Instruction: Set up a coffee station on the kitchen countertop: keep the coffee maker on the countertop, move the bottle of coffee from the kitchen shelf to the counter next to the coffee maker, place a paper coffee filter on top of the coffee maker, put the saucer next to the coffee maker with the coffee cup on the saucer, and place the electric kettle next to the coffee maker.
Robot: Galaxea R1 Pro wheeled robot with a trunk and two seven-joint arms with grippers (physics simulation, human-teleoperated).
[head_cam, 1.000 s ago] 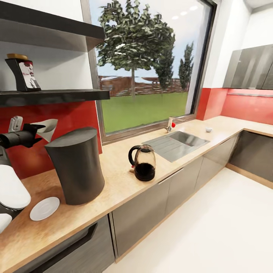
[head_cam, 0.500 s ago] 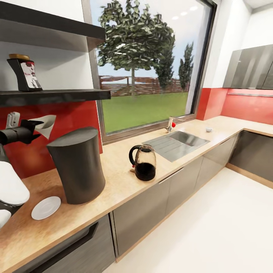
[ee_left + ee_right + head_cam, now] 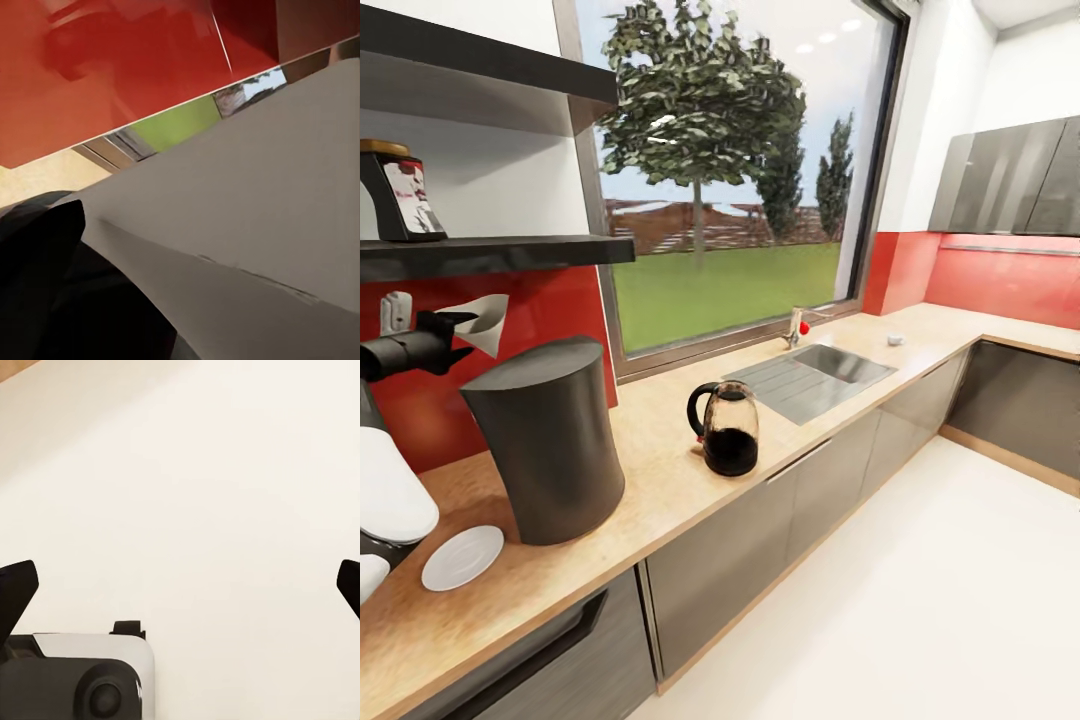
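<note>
Slippage is the risk: the paper coffee filter (image 3: 482, 322), clamped in the left end effector (image 3: 455, 330) above and behind the coffee maker (image 3: 545, 440), could be dropped beside its top if released off-centre.

My left forearm is a slim matte-black cylinder ending in the dark left pincer (image 3: 448, 328), whose black finger (image 3: 37, 247) looks broad and dull up close. Below it sit two glossy white rounded shells of my arm. My right pincer (image 3: 180, 589) shows two black fingertips, with a white-and-dark-grey housing bearing a round knob.
</note>
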